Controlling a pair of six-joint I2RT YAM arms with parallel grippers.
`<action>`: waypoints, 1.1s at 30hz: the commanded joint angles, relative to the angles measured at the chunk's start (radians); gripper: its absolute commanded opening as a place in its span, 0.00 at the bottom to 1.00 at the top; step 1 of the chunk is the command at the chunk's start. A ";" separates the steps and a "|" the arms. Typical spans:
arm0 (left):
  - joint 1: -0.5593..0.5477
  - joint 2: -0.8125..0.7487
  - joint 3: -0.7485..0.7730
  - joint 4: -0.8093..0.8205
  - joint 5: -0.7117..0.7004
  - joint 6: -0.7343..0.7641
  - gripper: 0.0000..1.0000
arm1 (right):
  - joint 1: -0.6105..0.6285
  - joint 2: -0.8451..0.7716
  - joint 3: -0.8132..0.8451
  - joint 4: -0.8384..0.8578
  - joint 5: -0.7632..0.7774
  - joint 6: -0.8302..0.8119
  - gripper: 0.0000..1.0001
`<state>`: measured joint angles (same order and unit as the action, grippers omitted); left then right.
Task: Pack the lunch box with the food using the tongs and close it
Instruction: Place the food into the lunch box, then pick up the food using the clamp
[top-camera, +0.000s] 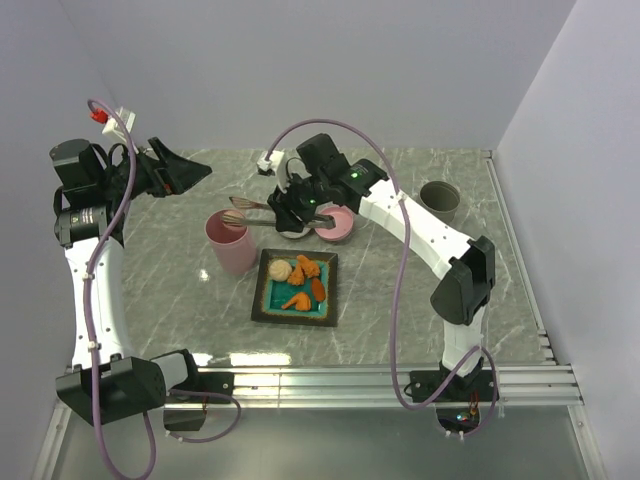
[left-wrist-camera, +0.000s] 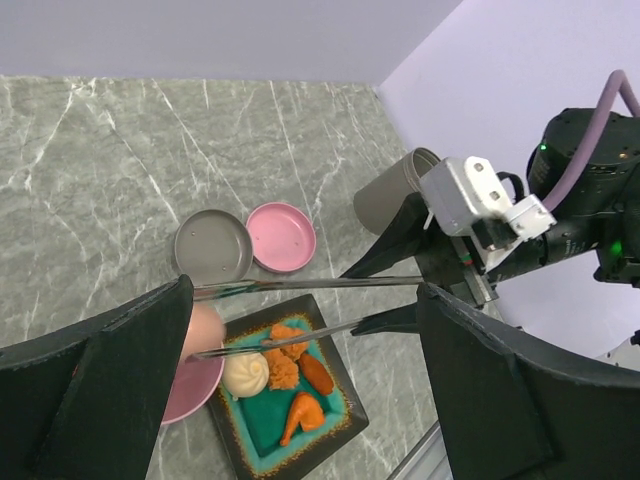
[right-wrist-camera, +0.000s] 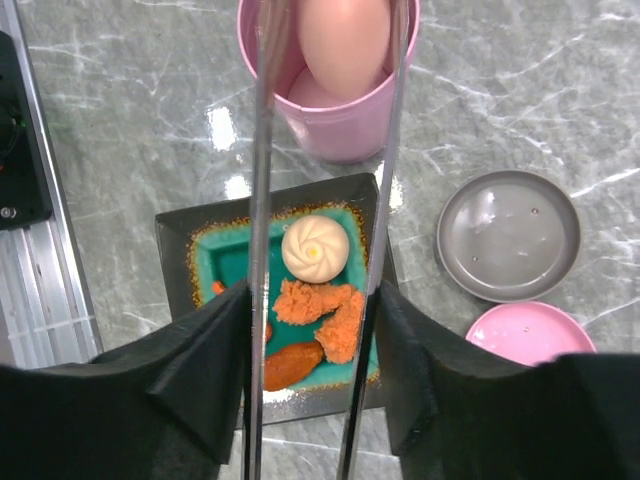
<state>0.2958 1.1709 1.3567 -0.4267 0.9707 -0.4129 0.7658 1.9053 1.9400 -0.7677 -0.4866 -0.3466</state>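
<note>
Gripping the tongs (top-camera: 252, 214), the right end effector (top-camera: 288, 212) points them leftward, tips above the lunch box (top-camera: 232, 252).

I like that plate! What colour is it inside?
Teal plate, dark rim; right wrist view shows it best.

Tongs (right-wrist-camera: 262, 200) arms flank pink egg ball (right-wrist-camera: 345, 45) at lunch box (right-wrist-camera: 345, 135) mouth, teal plate (right-wrist-camera: 175, 260) with bun (right-wrist-camera: 314, 248) and fried chunks (right-wrist-camera: 320, 305) just beside, grey lid (right-wrist-camera: 508, 235) and pink lid (right-wrist-camera: 525, 335) near on table (right-wrist-camera: 120, 120).
</note>
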 joint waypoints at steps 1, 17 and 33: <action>0.008 -0.023 0.015 0.013 0.025 0.002 0.99 | 0.003 -0.080 0.051 -0.004 0.009 0.011 0.57; 0.014 -0.031 0.036 -0.043 0.046 0.036 0.99 | -0.063 -0.320 -0.332 -0.039 0.058 -0.092 0.61; 0.013 -0.030 0.010 -0.021 0.060 0.023 0.99 | -0.066 -0.293 -0.518 0.005 0.082 -0.108 0.68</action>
<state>0.3042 1.1667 1.3571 -0.4747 1.0061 -0.4042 0.7002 1.5951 1.4311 -0.8093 -0.3874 -0.4427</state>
